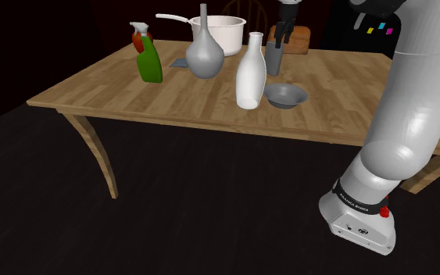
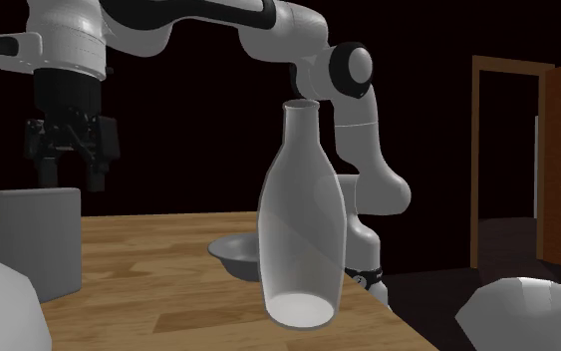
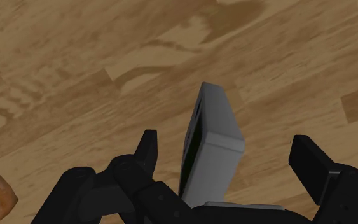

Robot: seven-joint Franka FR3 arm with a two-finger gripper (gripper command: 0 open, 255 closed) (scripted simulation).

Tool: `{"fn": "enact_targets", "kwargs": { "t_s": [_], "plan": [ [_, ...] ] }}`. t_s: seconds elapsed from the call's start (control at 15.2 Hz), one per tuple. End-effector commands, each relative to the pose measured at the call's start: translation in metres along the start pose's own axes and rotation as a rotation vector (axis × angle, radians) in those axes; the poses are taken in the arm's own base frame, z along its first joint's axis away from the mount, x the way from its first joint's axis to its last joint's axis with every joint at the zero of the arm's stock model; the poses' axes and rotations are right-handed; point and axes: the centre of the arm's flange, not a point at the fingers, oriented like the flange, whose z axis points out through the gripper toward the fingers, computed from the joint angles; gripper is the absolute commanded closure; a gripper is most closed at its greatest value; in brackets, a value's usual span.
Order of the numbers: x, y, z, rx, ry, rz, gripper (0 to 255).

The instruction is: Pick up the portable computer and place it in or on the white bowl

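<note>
laptop (image 3: pixel 214 127): grey | table (image 1: pixel 116 90): brown wood-grain | spray bottle (image 1: pixel 151 62): green | bowl (image 1: pixel 226 35): white | hand (image 3: pixel 227 145): black

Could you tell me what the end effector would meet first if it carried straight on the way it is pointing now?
Most likely the grey portable computer, which stands on edge right below the open end effector; the wooden table lies beyond it.

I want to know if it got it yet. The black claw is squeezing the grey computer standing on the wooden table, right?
Not squeezing. The wrist view shows the black claw open, its fingers apart from the grey computer, which does stand on the wooden table.
</note>
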Motion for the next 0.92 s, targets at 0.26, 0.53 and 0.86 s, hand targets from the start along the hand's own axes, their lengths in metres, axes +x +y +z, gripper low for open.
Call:
{"fn": "enact_targets", "kwargs": {
  "t_s": [0.26, 0.53, 0.86],
  "plan": [
    [-0.0022, 0.0010, 0.0083, 0.000, 0.000, 0.000, 0],
    [-0.0022, 0.0010, 0.0083, 0.000, 0.000, 0.000, 255],
    [-0.0022, 0.0009, 0.0084, 0.000, 0.000, 0.000, 255]
  ]
}}
